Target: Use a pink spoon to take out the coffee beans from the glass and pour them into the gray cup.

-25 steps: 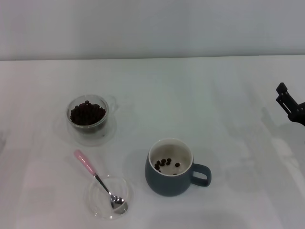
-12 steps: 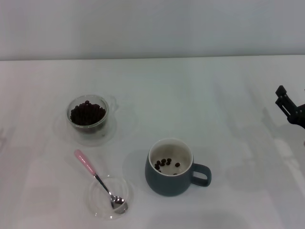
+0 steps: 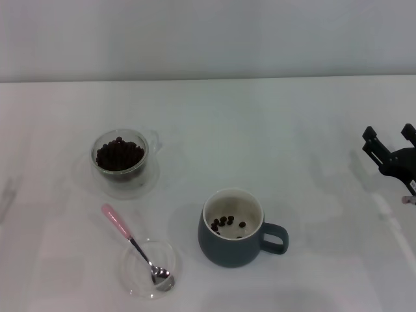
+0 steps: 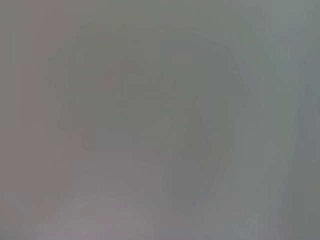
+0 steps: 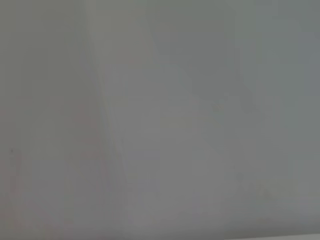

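The pink spoon, bean-filled glass and gray cup holding few coffee beans stand well apart from the right gripper's fingers.

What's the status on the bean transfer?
Right tool open, empty, at the table's right edge; left tool not in view. Spoon untouched, bowl in the clear dish. Glass full of beans; a few in the cup. Nothing in the way.
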Robot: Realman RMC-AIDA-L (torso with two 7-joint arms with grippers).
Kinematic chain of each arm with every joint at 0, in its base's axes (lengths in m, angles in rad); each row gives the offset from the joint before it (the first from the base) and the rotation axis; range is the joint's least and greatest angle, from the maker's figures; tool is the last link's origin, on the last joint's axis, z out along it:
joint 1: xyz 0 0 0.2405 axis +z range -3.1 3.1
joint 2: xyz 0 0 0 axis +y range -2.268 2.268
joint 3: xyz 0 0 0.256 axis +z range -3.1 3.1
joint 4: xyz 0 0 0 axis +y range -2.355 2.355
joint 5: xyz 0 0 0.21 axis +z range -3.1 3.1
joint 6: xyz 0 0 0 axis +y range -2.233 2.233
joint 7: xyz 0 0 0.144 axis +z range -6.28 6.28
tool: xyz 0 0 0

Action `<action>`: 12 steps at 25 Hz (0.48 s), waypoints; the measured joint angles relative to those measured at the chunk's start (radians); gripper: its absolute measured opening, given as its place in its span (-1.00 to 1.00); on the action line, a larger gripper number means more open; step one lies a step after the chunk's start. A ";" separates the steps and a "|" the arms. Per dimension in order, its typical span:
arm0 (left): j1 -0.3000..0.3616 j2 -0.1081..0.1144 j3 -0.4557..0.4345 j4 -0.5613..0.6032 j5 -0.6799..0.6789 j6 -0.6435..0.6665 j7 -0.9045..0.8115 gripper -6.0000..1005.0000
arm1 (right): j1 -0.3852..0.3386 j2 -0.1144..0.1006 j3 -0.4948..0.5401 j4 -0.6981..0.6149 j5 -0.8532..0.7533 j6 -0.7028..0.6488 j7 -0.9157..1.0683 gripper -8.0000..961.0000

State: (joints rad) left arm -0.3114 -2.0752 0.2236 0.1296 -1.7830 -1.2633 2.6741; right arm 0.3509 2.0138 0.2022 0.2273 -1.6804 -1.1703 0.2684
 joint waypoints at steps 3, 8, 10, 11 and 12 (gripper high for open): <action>-0.002 -0.003 -0.001 -0.015 -0.008 0.001 0.022 0.58 | 0.000 0.000 0.001 0.004 0.000 0.003 0.000 0.81; -0.025 -0.004 -0.002 -0.048 -0.043 0.037 0.055 0.58 | -0.003 0.000 0.001 0.005 0.003 0.007 0.000 0.81; -0.038 -0.005 -0.002 -0.058 -0.049 0.055 0.061 0.58 | -0.005 0.000 0.000 0.006 0.002 0.007 0.000 0.81; -0.044 -0.005 -0.002 -0.064 -0.051 0.069 0.064 0.58 | -0.005 0.000 -0.001 0.007 0.001 0.007 0.000 0.81; -0.050 -0.005 -0.003 -0.067 -0.054 0.082 0.066 0.58 | -0.005 0.000 -0.003 0.007 -0.001 0.008 0.000 0.81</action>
State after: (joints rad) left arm -0.3612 -2.0803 0.2210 0.0625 -1.8374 -1.1810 2.7399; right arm 0.3457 2.0141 0.1996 0.2343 -1.6814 -1.1623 0.2684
